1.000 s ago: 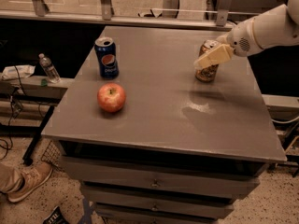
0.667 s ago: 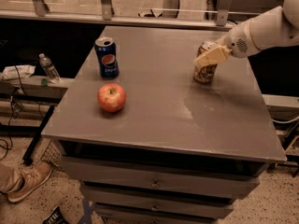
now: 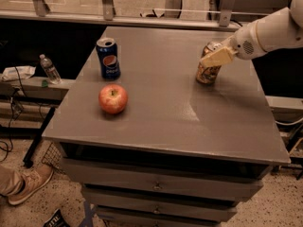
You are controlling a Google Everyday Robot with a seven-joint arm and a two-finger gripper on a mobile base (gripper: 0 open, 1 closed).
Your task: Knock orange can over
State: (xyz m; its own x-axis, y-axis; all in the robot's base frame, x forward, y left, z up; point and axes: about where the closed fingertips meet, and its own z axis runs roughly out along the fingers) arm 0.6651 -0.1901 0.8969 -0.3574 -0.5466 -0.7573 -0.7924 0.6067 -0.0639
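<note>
Almost nothing has moved since a second ago. The gripper and the can it meets sit where they were, and the can has not gone down.

The grey table fills most of your view, with its drawers below the front edge. The white arm comes in from the 2 o'clock side of the frame and reaches down and leftward over the table's right rear corner.

Taking the table's middle as the clock's centre, the apple lies at about 9 o'clock, near the left edge. The blue Pepsi can stands upright at 10 o'clock, just behind the apple and apart from it. The orange can stands at about 2 o'clock, well apart from both, with its base on the tabletop. You cannot tell whether it leans a little or stands straight.

The gripper lies across the upper part of the orange can, at the can's own 1 o'clock, and leaves most of the silver top in view. It looks to be touching the can. You cannot tell whether the claw is open or closed.

Off the table at the frame's 9 o'clock, a small water bottle stands on a low ledge. A shoe rests on the floor at 8 o'clock.
</note>
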